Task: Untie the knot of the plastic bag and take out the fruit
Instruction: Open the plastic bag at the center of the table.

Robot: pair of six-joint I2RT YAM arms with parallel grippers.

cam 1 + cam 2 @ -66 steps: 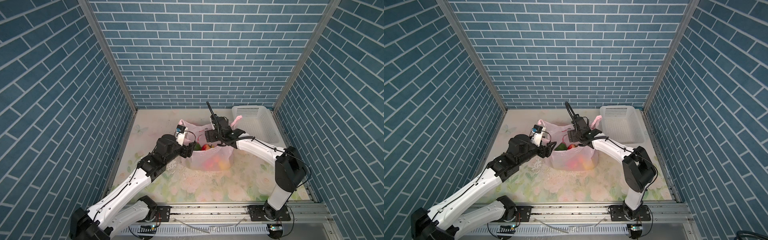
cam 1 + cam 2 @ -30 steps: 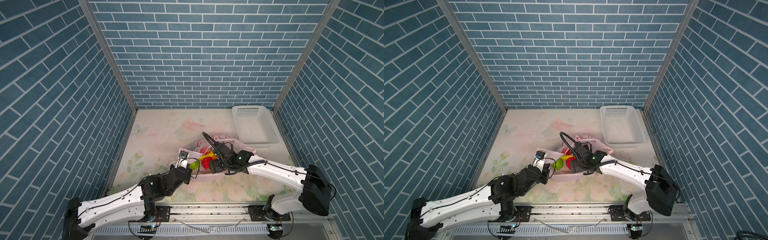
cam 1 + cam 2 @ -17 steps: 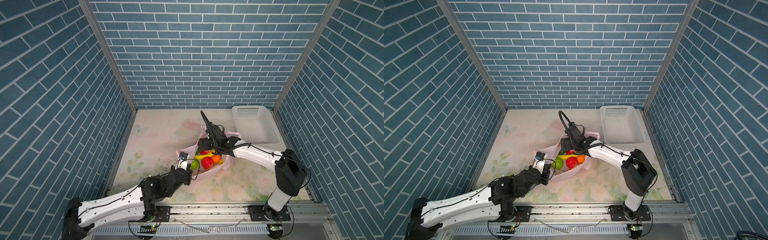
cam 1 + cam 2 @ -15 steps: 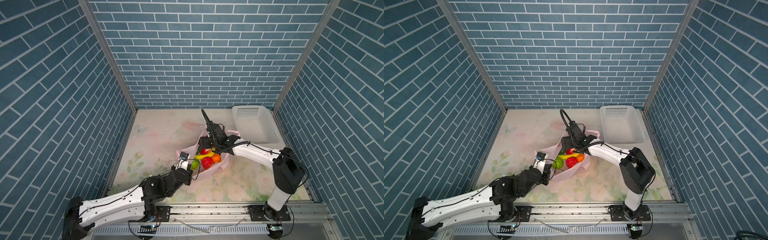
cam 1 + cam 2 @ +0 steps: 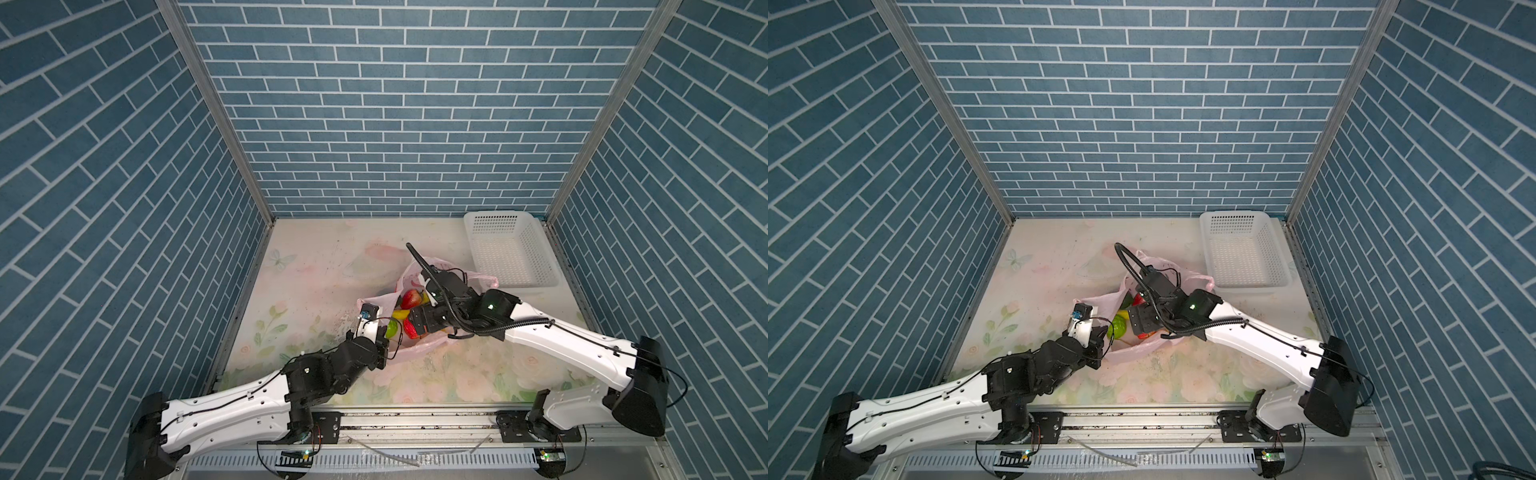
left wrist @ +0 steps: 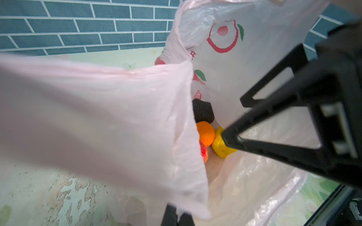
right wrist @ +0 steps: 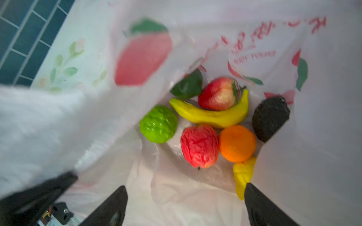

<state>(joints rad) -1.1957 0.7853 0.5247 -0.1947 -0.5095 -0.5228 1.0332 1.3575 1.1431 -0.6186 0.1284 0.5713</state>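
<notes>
The pink plastic bag (image 5: 422,347) lies open on the mat in both top views (image 5: 1133,349). No knot shows. My left gripper (image 5: 383,336) is shut on the bag's near rim (image 6: 137,125), its fingertips (image 6: 177,215) pinching the film. My right gripper (image 5: 417,325) hangs open in the bag's mouth, just above the fruit. In the right wrist view its gripper (image 7: 186,197) holds nothing. Below it lie a banana (image 7: 211,115), a red fruit (image 7: 199,145), an orange (image 7: 237,143), a green fruit (image 7: 158,126) and a dark avocado (image 7: 269,117).
A white perforated basket (image 5: 507,253) stands at the back right, close behind the bag, and shows in both top views (image 5: 1241,249). Blue brick walls close in three sides. A metal rail (image 5: 415,419) runs along the front edge.
My right gripper has come forward and down from the bag's far rim into its mouth, over the fruit. The left gripper keeps its hold on the near rim.
</notes>
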